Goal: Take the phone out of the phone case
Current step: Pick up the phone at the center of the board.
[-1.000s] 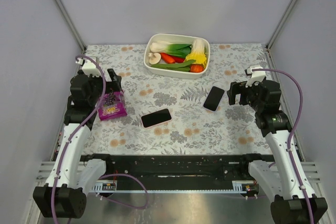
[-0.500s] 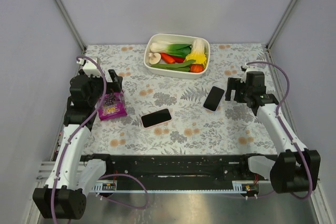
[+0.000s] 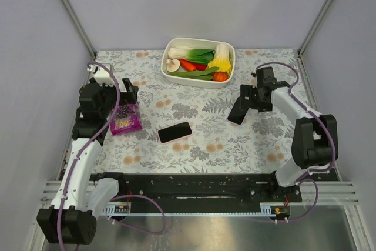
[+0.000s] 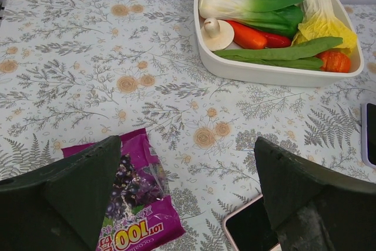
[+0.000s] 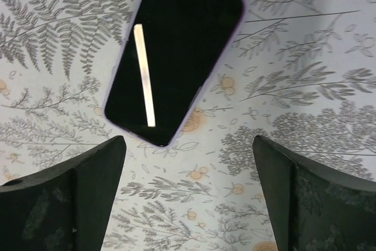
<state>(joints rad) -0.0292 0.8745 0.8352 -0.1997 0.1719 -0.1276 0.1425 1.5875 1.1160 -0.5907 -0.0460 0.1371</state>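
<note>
At the left nothing has shifted: the left pincer [image 4: 188, 157] hangs with its jaws wide apart and empty over the purple snack bag [image 3: 126, 120], as it did a second ago. The pink-edged phone [image 3: 174, 131] lies flat at the middle of the surface [image 3: 205, 151], in the same spot. The vegetable tray [image 3: 170, 51] sits at the far edge, untouched.

The change is on the right. The right arm has swung in from the right edge towards the middle. The right pincer [image 5: 188, 145] is now just over the near end of the lilac-edged phone [image 5: 173, 57], its jaws spread and holding nothing. That phone lies face up and has not moved.

So the right-hand phone looks like the one being approached. No grip is made yet, and nothing has come out of a case.
</note>
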